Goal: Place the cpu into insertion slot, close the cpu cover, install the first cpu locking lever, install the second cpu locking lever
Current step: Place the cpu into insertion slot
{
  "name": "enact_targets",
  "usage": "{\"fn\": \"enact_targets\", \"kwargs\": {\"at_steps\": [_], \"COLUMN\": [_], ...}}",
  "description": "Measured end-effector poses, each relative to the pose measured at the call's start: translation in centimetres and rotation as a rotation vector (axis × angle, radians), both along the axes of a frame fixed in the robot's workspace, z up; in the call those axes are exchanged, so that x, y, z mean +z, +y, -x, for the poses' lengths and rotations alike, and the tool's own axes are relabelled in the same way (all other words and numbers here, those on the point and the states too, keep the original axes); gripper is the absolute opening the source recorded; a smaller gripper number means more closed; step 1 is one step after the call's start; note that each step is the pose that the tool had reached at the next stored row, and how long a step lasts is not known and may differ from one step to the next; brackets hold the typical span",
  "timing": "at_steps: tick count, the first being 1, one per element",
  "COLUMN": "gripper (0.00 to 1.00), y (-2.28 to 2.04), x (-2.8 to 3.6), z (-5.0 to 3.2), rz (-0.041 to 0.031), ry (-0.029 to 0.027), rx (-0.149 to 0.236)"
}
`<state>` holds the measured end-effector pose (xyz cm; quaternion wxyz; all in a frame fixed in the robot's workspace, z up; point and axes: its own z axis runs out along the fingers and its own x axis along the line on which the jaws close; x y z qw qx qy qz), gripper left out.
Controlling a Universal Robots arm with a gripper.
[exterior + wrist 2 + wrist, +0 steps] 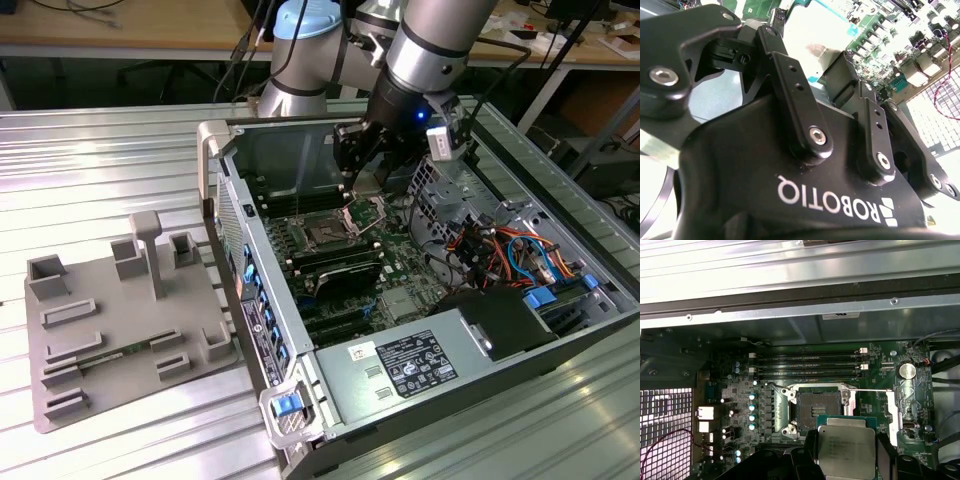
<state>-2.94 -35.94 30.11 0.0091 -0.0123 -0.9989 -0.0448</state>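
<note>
My gripper [847, 452] is shut on the cpu [846, 444], a flat square chip with a silvery-grey top held between black fingers [811, 452]. In the first wrist view the insertion slot [817, 407] lies uncovered on the green motherboard just beyond the chip, dark inside with a silver rim. The cpu cover [893, 412] stands swung open beside the slot. In the exterior view the gripper [351, 165] hangs inside the open computer case, a little above and behind the insertion slot [325, 232]. The second wrist view looks along the black gripper body [790, 190].
Long black memory slots [810, 362] run just behind the socket. A grey power supply box [415, 362] fills the case's near end, and coloured cables [510, 250] crowd the exterior view's right. A grey fixture plate [110, 320] lies on the ribbed metal table beside the case.
</note>
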Motion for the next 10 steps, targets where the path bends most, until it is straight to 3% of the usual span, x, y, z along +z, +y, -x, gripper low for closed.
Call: {"fn": "enact_targets", "kwargs": {"at_steps": [10], "gripper": [0.55], "y": [0.0], "x": [-0.24], "z": [0.0], "rz": [0.0], "ry": [0.0], "rx": [0.0]}}
